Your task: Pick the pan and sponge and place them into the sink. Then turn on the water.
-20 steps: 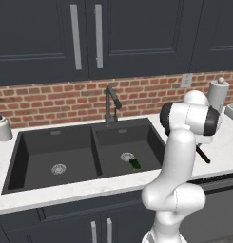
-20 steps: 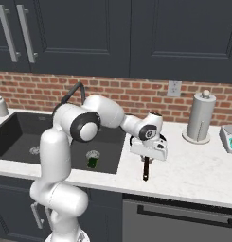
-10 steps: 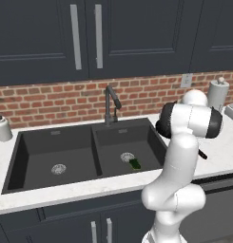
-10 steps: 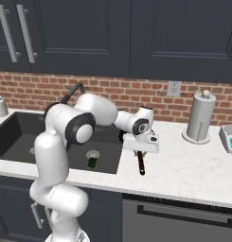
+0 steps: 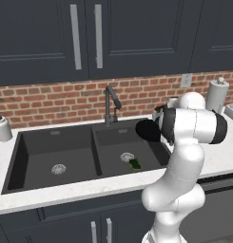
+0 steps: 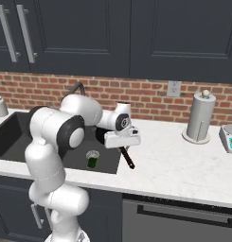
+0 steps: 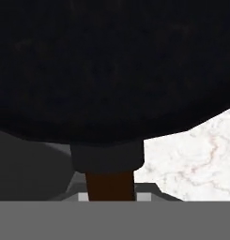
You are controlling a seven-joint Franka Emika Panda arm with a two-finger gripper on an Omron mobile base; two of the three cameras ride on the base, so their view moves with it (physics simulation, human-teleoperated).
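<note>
Hand view: the gripper is clamped on the brown handle of the pan, whose round black bowl hangs over the sink. In the right base view the gripper holds the pan's handle above the sink's right edge, the handle slanting down over the worktop. The left base view shows the pan above the right basin of the dark double sink. The green sponge lies on that basin's floor, just beside its silver drain. Red brick backs the gooseneck faucet.
</note>
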